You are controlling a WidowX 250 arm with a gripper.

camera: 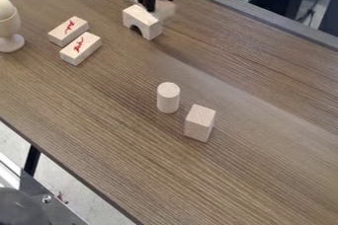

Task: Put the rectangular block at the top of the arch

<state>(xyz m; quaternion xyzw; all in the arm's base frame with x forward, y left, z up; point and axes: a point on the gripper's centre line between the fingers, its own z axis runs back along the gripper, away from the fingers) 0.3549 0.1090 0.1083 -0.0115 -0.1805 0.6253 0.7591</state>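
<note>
I have the gripper at the top of the view, hanging down over the far side of the arch. Jaw state: partly open — they're holding a block. The rectangular block is between them, partly hidden and blurred, just beyond the arch as I see it. Can't tell whether it touches the arch. Arch stands on the table, opening at the bottom. Left of it in my view, two marked blocks lie flat near each other, red scribble on top. Pale cup at the left edge, rounded piece in it. Mid-table, well apart from the arch — cylinder upright, plain block standing just beside it.
</note>
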